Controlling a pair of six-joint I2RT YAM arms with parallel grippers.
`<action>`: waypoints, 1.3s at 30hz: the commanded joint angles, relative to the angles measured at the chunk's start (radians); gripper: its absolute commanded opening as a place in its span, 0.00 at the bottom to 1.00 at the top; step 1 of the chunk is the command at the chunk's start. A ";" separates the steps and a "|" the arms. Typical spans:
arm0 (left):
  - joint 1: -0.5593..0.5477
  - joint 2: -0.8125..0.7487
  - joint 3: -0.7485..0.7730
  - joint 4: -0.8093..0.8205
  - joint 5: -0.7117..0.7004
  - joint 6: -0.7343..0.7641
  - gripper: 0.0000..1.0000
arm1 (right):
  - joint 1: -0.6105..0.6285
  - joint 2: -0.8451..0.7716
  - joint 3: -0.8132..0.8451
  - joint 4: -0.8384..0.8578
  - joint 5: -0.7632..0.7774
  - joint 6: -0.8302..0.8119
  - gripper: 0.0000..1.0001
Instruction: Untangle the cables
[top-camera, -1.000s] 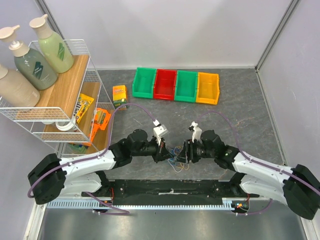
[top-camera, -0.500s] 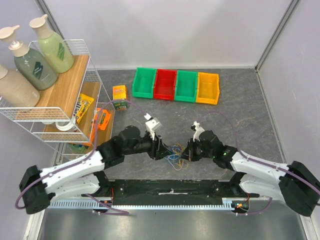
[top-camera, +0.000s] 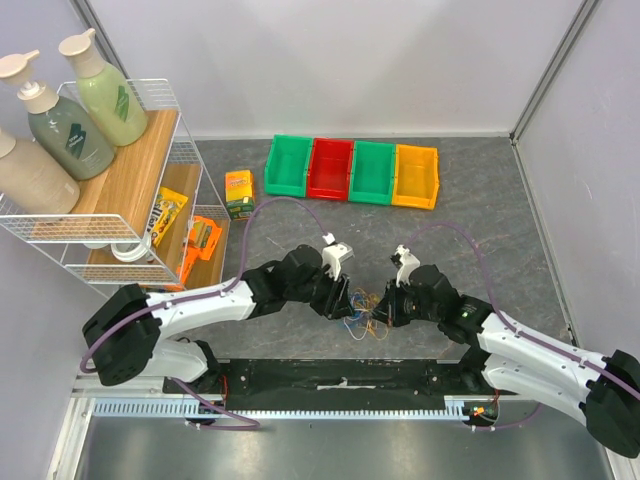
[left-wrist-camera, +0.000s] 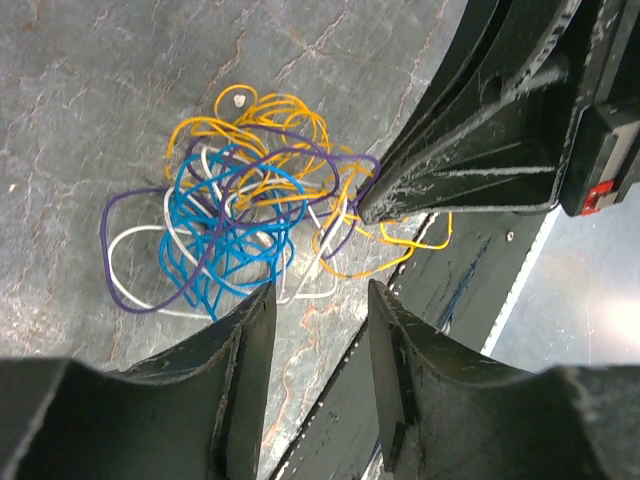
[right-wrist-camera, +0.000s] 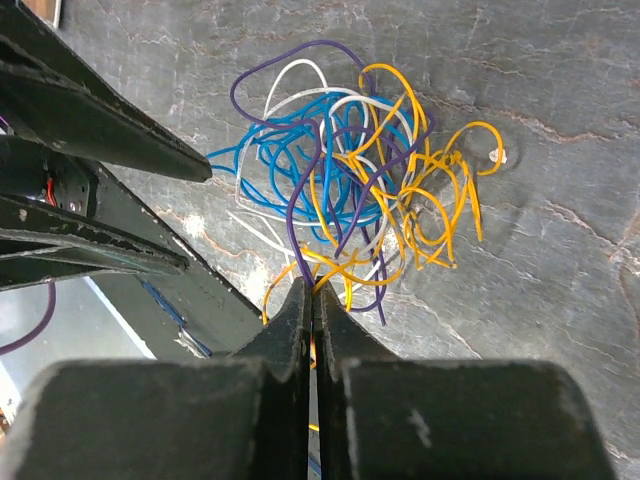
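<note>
The cables (top-camera: 362, 318) lie in one small tangle of blue, yellow, white and purple wires on the grey table between my two grippers. The left wrist view shows the cables (left-wrist-camera: 240, 225) just beyond my left gripper (left-wrist-camera: 320, 292), which is open with nothing between its fingers (left-wrist-camera: 250, 330). My left gripper (top-camera: 345, 298) sits at the tangle's left edge. My right gripper (top-camera: 383, 308) is at the right edge. In the right wrist view my right gripper (right-wrist-camera: 312, 290) is shut on a purple and a yellow strand of the cables (right-wrist-camera: 340, 165).
A row of bins stands at the back: green (top-camera: 289, 167), red (top-camera: 331, 169), green (top-camera: 373, 171), yellow (top-camera: 416, 176). A wire rack (top-camera: 150, 225) with bottles and packets fills the left side. A small yellow box (top-camera: 239, 192) lies near it. A black rail (top-camera: 340, 378) runs along the near edge.
My left gripper has opened and moved right, up to the tangle. My right gripper has shut on strands at the tangle's right edge. The tangle has shifted slightly right.
</note>
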 joint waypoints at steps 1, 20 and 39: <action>-0.007 0.019 0.056 0.027 0.002 0.018 0.48 | 0.003 -0.009 0.002 -0.012 -0.020 -0.038 0.00; -0.064 -0.005 0.041 0.156 -0.155 -0.777 0.54 | 0.003 -0.047 0.017 0.044 -0.104 -0.097 0.00; -0.069 0.091 0.027 0.127 -0.252 -1.244 0.52 | 0.006 -0.082 0.011 0.054 -0.123 -0.098 0.00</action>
